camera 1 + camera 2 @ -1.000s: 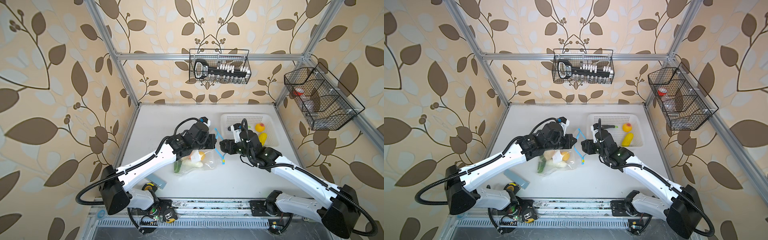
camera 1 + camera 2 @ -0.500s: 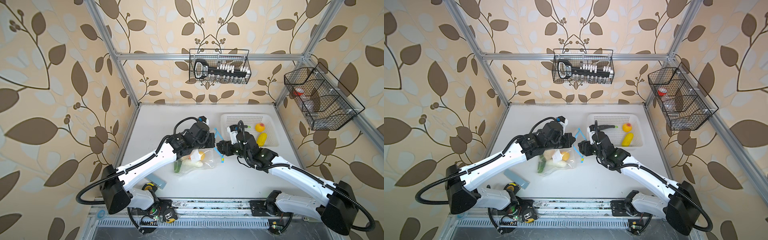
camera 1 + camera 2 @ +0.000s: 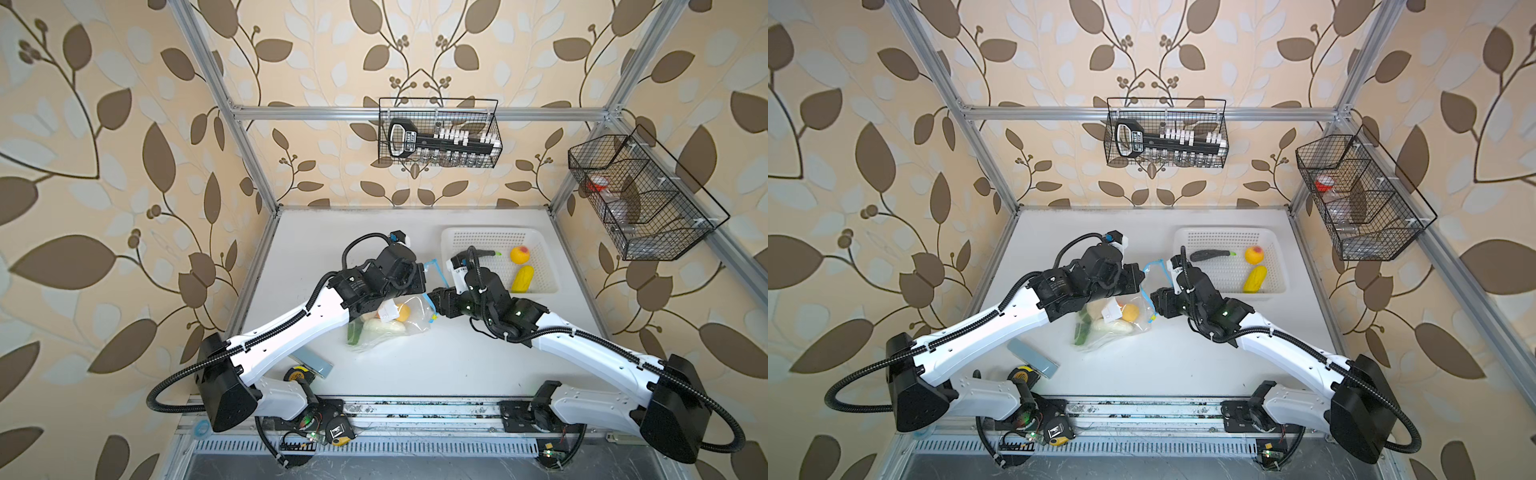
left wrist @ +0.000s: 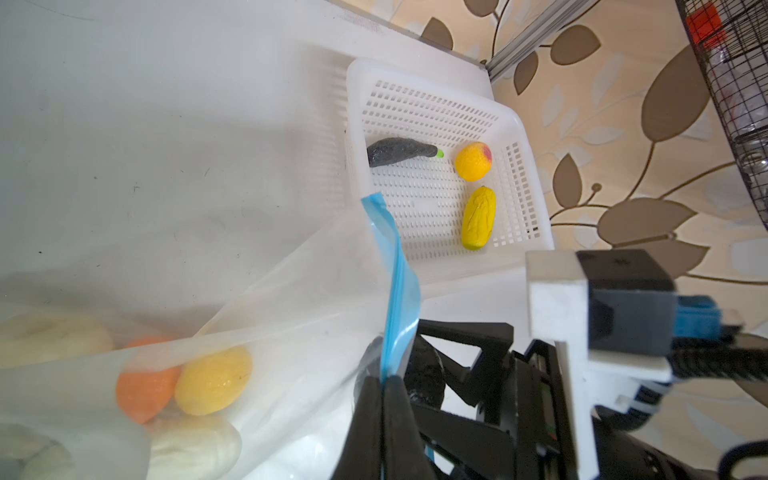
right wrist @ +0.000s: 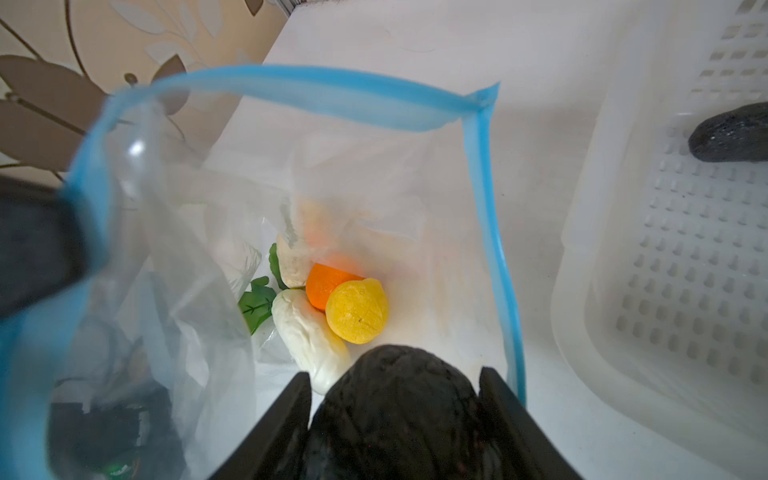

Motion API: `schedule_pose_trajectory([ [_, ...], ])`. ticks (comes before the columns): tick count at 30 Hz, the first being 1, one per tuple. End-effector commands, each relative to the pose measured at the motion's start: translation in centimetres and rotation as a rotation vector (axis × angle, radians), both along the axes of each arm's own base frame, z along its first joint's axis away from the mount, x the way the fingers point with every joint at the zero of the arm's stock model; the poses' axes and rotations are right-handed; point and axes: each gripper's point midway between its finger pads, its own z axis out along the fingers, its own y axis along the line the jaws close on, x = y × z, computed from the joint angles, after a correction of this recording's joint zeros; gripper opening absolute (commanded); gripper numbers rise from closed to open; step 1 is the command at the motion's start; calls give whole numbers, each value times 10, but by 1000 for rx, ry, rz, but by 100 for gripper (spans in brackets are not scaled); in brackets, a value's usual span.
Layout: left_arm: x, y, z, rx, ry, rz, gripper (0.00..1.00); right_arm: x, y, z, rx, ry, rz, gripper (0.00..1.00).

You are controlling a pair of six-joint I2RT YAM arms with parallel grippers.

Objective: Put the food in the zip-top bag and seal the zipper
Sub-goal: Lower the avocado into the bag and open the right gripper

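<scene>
The zip-top bag (image 3: 409,328) lies mid-table, its mouth held up and open. My left gripper (image 4: 384,380) is shut on the blue zipper (image 4: 395,266) at the mouth's rim. Inside the bag lie a lemon (image 5: 357,311), an orange (image 5: 322,282), a pale white vegetable (image 5: 303,332), a beige lump (image 5: 291,262) and leafy greens (image 5: 255,305). My right gripper (image 5: 395,382) is shut on a dark food lump (image 5: 399,407) and sits right at the bag's mouth, within the zipper loop (image 5: 316,89). In both top views the two grippers nearly meet (image 3: 430,293).
The white perforated basket (image 3: 457,239) at the back right holds a dark long vegetable (image 3: 486,252), a peach (image 3: 519,254) and corn (image 3: 522,279). A grey-blue flat block (image 3: 311,361) and a yellow tape measure (image 3: 297,376) lie front left. Wire baskets hang on the back and right walls.
My right gripper has moved the dark lump slightly leftward at the bag's mouth. The left gripper has kept its hold on the zipper and moved slightly to the left.
</scene>
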Motion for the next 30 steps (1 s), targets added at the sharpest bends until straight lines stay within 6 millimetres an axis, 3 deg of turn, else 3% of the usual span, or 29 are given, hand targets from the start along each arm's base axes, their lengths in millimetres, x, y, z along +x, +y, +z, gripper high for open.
schedule_pose_trajectory([
  [1,1,17,13,-22,-32,66,0,-2,-2,-12,-35,26,-14,47],
  [16,-2,21,9,-51,-23,100,0,-3,-15,-29,-124,52,-49,48],
  [30,0,15,8,-43,-14,89,0,-2,-10,-27,-120,53,-26,65],
])
